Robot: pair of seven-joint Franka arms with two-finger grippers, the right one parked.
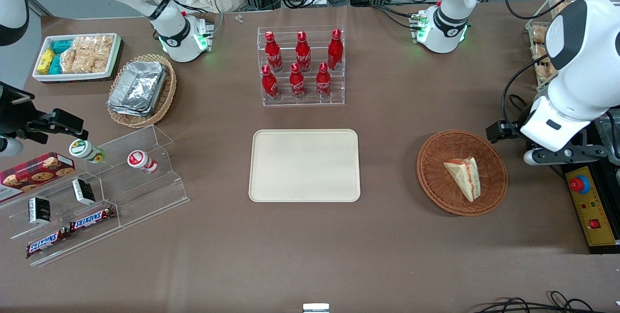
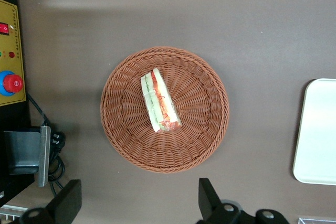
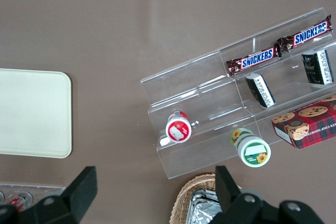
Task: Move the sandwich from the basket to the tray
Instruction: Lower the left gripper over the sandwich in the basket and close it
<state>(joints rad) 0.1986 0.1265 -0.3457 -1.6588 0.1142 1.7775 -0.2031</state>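
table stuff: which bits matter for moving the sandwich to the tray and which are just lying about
Part of the job:
- sandwich, lying in the basket
- tray, bare
- gripper, open, high above the basket

Just lying about:
- cola bottles in a clear rack
- foil trays in a paler basket
- snack packets
- Snickers bars, cookie box

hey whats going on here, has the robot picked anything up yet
Not yet. The sandwich lies in the brown wicker basket, untouched. The working arm's hand hangs open in the air above the table next to the basket, holding nothing. The cream tray, where the sandwich is meant to go, sits bare beside the basket toward the middle of the table, nearer the front camera than the rack of red bottles.
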